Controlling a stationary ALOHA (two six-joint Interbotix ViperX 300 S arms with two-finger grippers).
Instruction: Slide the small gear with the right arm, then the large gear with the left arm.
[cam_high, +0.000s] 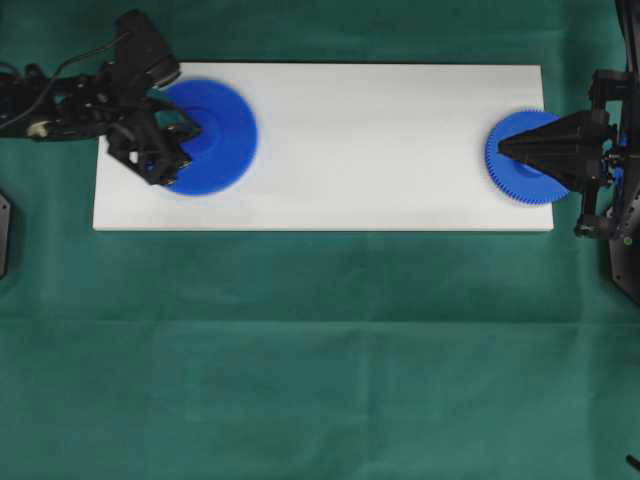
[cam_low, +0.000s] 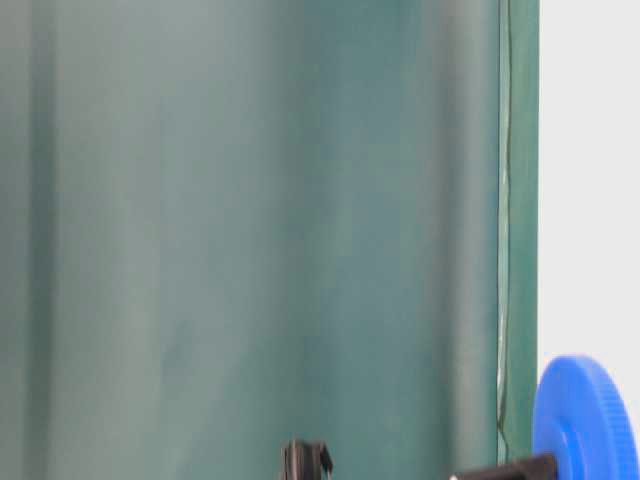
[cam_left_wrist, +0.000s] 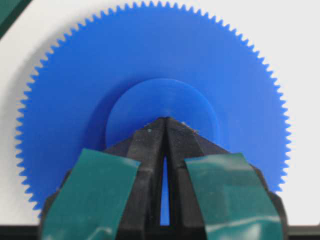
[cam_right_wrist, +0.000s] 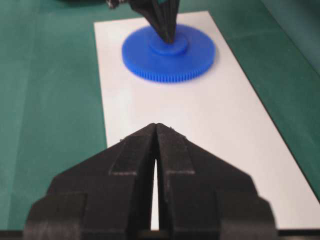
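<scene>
Left hand (cam_left_wrist: 166, 121) closed on large gear (cam_left_wrist: 150, 65) hub.

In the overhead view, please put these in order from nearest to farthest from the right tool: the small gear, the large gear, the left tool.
1. The small gear, under the right tool, at the board's right end.
2. The large gear, at the board's left end.
3. The left tool, on that gear's hub; nearly level with it.

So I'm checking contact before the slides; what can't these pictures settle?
- Overhead: the large gear is blurred, teeth unreadable; the left gripper covers its hub.
- Overhead: the right gripper hides the small gear hub.
- Table-level: a blue gear is cut off by the edge.
</scene>
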